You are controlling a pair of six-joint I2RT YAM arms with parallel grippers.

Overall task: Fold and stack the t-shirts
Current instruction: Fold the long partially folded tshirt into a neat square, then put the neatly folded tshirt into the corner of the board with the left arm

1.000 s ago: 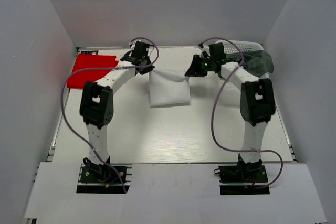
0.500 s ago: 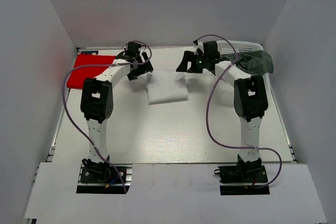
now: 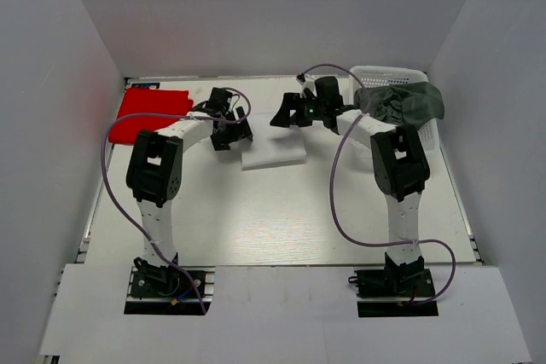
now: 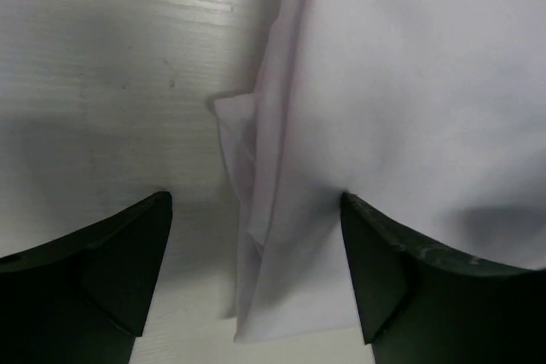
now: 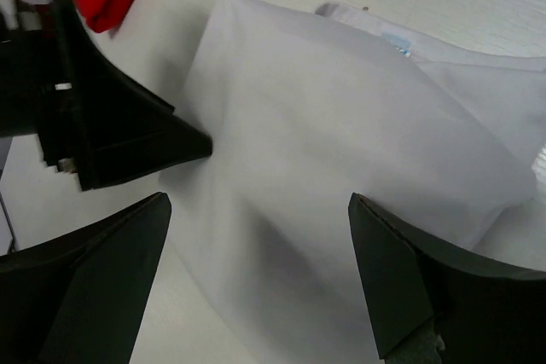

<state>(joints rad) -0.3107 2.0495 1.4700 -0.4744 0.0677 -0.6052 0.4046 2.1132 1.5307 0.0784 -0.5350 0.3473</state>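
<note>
White t-shirt point(image 3: 275, 153) lies under left end effector point(image 4: 256, 210) and right end effector point(image 5: 260, 210), both wide open, empty.

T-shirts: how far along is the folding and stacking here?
Done: red t-shirt looks folded, far left. In hand: white t-shirt lies folded mid-table, left gripper and right gripper above it, jaws open. Left: stacking it, and the grey-green t-shirt draped on the basket.

Spread right gripper point(image 5: 258, 202) above white t-shirt point(image 5: 341, 125)
</note>
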